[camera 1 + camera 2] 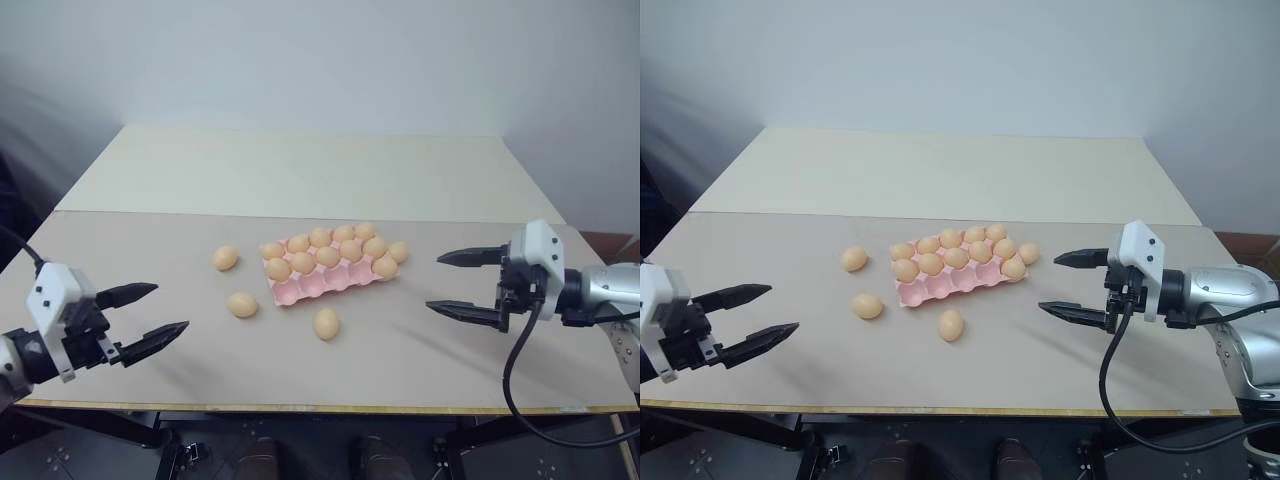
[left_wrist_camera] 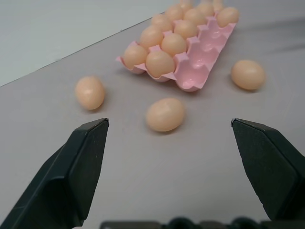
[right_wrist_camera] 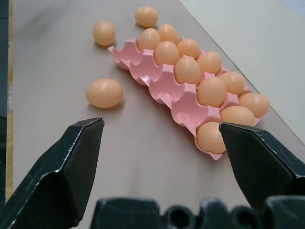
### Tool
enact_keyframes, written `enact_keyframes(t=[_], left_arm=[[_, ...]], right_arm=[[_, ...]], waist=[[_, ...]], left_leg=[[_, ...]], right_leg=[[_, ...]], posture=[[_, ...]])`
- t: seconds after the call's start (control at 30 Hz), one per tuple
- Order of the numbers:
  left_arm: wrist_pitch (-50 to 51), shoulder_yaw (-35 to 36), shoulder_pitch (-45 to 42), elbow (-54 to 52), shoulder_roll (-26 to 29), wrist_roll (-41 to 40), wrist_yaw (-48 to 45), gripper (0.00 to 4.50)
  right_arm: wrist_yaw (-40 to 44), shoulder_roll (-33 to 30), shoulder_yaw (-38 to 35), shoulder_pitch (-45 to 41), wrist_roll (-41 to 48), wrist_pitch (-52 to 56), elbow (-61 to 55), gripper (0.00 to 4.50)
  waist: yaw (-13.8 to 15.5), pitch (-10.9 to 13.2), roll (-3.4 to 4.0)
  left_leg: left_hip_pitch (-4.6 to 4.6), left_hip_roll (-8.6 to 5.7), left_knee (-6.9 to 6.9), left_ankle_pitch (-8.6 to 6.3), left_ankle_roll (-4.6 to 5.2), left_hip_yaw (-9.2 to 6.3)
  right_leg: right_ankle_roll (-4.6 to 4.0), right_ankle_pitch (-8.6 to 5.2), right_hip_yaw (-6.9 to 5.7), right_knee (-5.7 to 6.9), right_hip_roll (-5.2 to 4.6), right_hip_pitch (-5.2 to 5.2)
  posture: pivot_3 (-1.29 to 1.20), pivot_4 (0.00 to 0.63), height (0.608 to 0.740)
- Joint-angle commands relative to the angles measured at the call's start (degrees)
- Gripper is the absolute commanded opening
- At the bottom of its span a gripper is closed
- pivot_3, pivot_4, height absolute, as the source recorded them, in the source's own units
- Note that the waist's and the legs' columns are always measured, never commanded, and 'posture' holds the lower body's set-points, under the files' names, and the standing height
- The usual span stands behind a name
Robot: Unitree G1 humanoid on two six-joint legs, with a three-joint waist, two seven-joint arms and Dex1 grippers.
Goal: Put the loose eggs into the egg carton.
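On the grey table (image 1: 120, 250), the pink egg carton (image 1: 305, 288) sits mid-table, front row empty but for one egg at its right end, loose eggs (image 1: 242, 304) beside it, both the left gripper (image 1: 150, 318) and right gripper (image 1: 462, 283) spread empty, apparently readied for picking.

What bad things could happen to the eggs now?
1. The loose eggs lie bare on the smooth table; a nudge from the open left gripper could roll one away, maybe off the near edge.
2. One egg rests against the right end of the carton, so the open right gripper might bump the carton reaching for it.
3. Round eggs may slip from two thin fingers.
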Motion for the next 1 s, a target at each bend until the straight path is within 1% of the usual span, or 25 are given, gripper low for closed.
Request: enact_keyframes(t=[0.03, 0.2, 0.33, 0.47, 0.63, 0.73, 0.8, 0.9, 1.0], left_arm=[[-0.71, -0.31, -1.64, 0.42, 1.01, -0.61, -0.94, 4.49], [-0.91, -0.95, -2.01, 1.12, 1.15, 0.28, -1.59, 4.49], [-0.86, -2.51, -3.07, 1.06, 1.16, -0.40, -2.26, 4.49], [-1.06, -4.94, -5.70, 1.87, 1.29, -0.29, -2.37, 4.49], [-1.25, -5.89, -6.78, 1.80, 1.03, -0.16, -2.50, 4.49], [-1.42, -5.48, -6.19, 1.37, 0.76, -0.25, -2.49, 4.49], [-1.61, -4.99, -5.38, 0.87, 0.51, -0.27, -2.53, 4.49], [-1.83, -4.26, -4.33, 0.41, 0.19, -0.36, -2.43, 4.49], [-2.12, -3.90, -3.86, 0.38, 0.12, -0.35, -2.34, 4.49]], right_arm=[[-1.08, -0.34, -1.44, -0.60, 0.60, 0.45, -1.92, 4.50], [-1.92, -0.35, -0.46, -0.85, -0.51, 0.14, -2.13, 4.50], [-2.57, 0.49, 7.01, -5.01, -9.48, -5.51, 3.86, 4.50], [-4.89, 4.28, 17.69, -15.95, -24.44, -17.87, 21.96, 4.50], [-9.77, 10.75, 25.16, -30.81, -36.56, -32.48, 48.66, 4.50], [-12.84, 13.03, 28.00, -36.77, -41.81, -39.98, 61.43, 4.50], [-15.34, 14.22, 29.42, -40.16, -44.88, -44.40, 68.45, 4.50], [-17.80, 16.08, 30.42, -44.41, -47.55, -48.39, 75.99, 4.50], [-19.42, 17.44, 30.82, -47.01, -49.52, -51.61, 80.65, 4.50]], waist=[[-0.03, 0.00, 0.00], [-0.01, 0.00, 0.00], [-0.16, 0.00, 0.00], [-0.43, 0.00, 0.01], [-1.39, 0.02, 0.00], [-1.57, 0.02, 0.00], [-1.56, 0.02, 0.00], [-1.69, 0.02, 0.01], [-1.85, 0.03, 0.02]], left_leg=[[0.00, 0.00, 0.00, 0.00, 0.00, 0.00], [0.00, 0.00, 0.00, 0.00, 0.00, 0.01], [0.01, 0.00, 0.00, 0.00, 0.00, 0.02], [0.09, 0.01, 0.00, 0.00, 0.00, 0.08], [-0.03, -0.01, -0.01, 0.02, 0.04, 0.09], [-0.10, -0.02, -0.08, 0.00, 0.06, 0.09], [-0.12, -0.04, -0.12, -0.02, 0.06, 0.10], [-0.12, -0.04, -0.12, -0.03, 0.06, 0.11], [-0.07, -0.03, -0.10, -0.02, 0.06, 0.12]], right_leg=[[0.00, 0.00, 0.00, 0.00, 0.00, 0.00], [0.00, 0.00, 0.01, 0.00, 0.00, 0.00], [0.00, 0.01, 0.01, 0.00, -0.01, 0.00], [0.00, 0.06, 0.02, 0.01, 0.00, 0.01], [0.02, 0.10, 0.08, 0.05, 0.07, -0.09], [0.28, 0.25, 0.18, -0.01, 0.13, -0.13], [0.25, 0.27, 0.18, -0.05, 0.12, -0.14], [0.24, 0.28, 0.20, -0.05, 0.12, -0.14], [0.27, 0.26, 0.22, 0.00, 0.13, -0.13]], posture=[[0.00, 0.150, 0.740], [0.00, 0.150, 0.740], [0.00, 0.150, 0.740], [0.00, 0.150, 0.740], [0.00, 0.150, 0.740], [0.00, 0.150, 0.740], [0.00, 0.150, 0.740], [0.00, 0.150, 0.740], [0.00, 0.150, 0.740]])
